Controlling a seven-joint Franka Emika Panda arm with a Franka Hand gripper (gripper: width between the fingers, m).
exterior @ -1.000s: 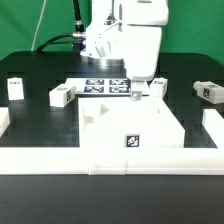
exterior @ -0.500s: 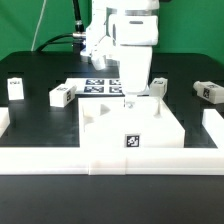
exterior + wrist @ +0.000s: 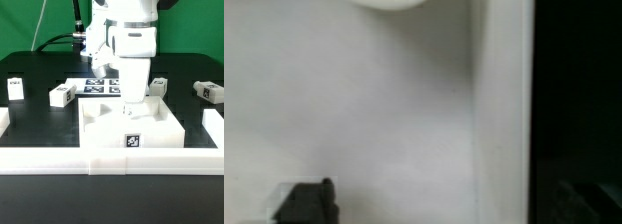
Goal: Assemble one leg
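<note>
The large white square tray (image 3: 150,128) lies at the front middle, with a tag on its front wall. My gripper (image 3: 131,108) is low over its far edge, open and holding nothing. In the wrist view the gripper (image 3: 438,196) has one dark finger (image 3: 304,201) over the tray's white face (image 3: 375,110), well inside its edge; the other side is over dark table. A corner post (image 3: 395,4) shows. Several legs lie on the table: two at the exterior view's left (image 3: 13,87) (image 3: 62,96), one just behind my gripper (image 3: 158,87), one at the far right (image 3: 208,92).
The marker board (image 3: 100,86) lies behind my gripper. A low white wall (image 3: 60,161) runs along the front, with short white ends at the left (image 3: 3,122) and right (image 3: 213,126). Black table surrounds the tray.
My gripper has moved down and a little toward the exterior view's left, from above the table behind the tray onto the tray's far edge. The legs and tray have not moved.
</note>
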